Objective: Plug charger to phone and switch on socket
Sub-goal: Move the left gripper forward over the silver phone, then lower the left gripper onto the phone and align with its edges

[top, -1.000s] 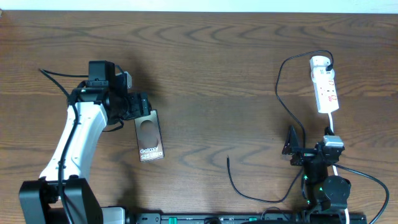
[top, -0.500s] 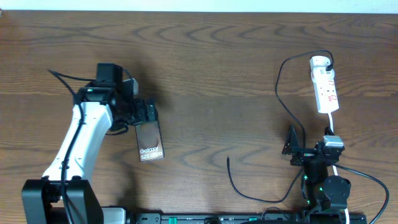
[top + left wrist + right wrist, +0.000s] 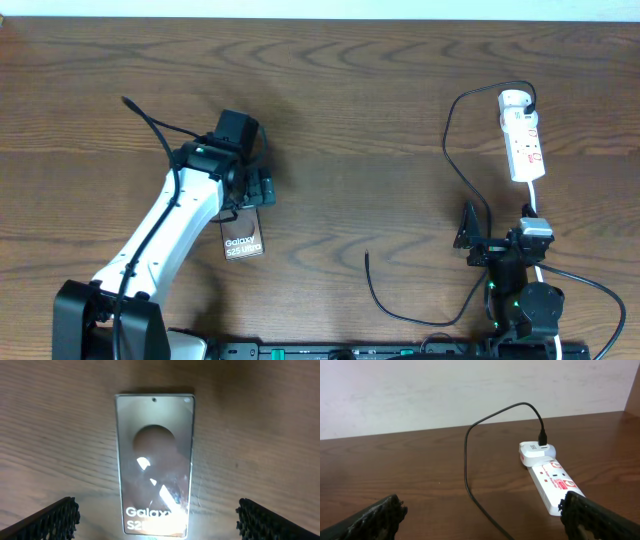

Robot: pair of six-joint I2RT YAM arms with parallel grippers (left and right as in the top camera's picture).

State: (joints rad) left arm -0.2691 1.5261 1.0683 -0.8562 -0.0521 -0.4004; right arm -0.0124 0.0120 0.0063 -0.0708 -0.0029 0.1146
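Right, closest to me: my right gripper (image 3: 485, 520) sits raised near the front edge of the table (image 3: 350, 100), jaws spread wide, nothing between them. Just beside it the charger (image 3: 447, 140) curls along the wood, and its small plug tip lies loose on the bare surface, well apart from the phone (image 3: 155, 460) and plugged into nothing.

Over on my left, the phone lies flat with its shiny bronze face up, the white "Galaxy" lettering at the end nearest me. My left gripper (image 3: 160, 520) hangs above it, jaws wide apart. One finger shows on each side of the phone, clear of its edges, so I'm gripping nothing.

Further out on the right, the black cable climbs in a long loop to the white adapter (image 3: 534, 452), which sits in the far end of the socket (image 3: 552, 482). That white strip lies flat, red marks showing, its white cord (image 3: 531, 195) trailing back toward my right arm.
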